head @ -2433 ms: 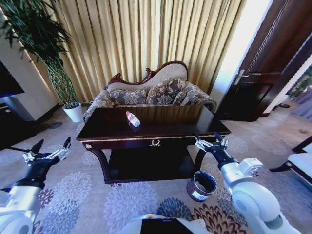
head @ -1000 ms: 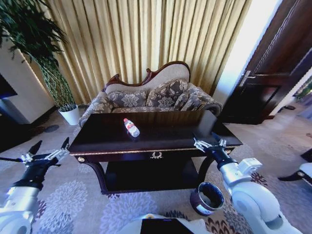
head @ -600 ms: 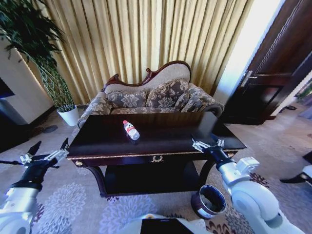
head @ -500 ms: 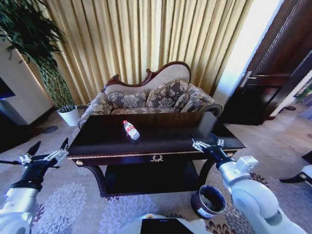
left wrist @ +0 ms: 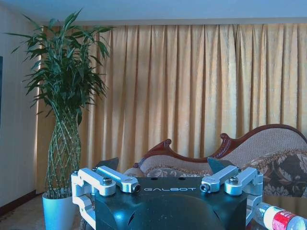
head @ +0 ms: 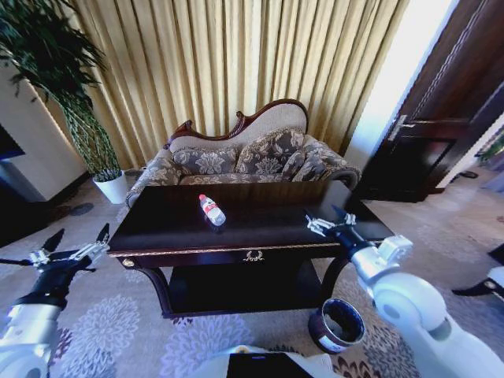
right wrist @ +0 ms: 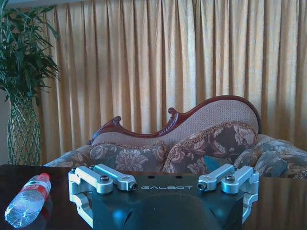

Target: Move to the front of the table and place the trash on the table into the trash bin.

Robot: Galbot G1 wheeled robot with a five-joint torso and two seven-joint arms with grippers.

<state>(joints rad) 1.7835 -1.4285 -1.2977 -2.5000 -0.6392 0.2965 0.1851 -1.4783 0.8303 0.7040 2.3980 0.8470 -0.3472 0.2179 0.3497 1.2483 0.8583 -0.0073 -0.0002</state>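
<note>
The right claw (head: 331,223) hangs with fingers spread wide and empty over the near right part of the table (head: 260,236), and the bottle (head: 213,210) lies on its side well to that claw's left and a little beyond it. It looks light, smooth and thin-walled, likely to roll or dent, so gripping across its labelled middle seems safest. The left claw (head: 75,246) hovers wide open and empty off the table's left end, and the trash bin (head: 340,324) stands on the floor below the right claw.

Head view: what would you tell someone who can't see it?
A clear plastic bottle with a red cap lies on a glossy dark brown wooden table. The right end effector hovers open above the table's right side, near a round dark bin.
</note>
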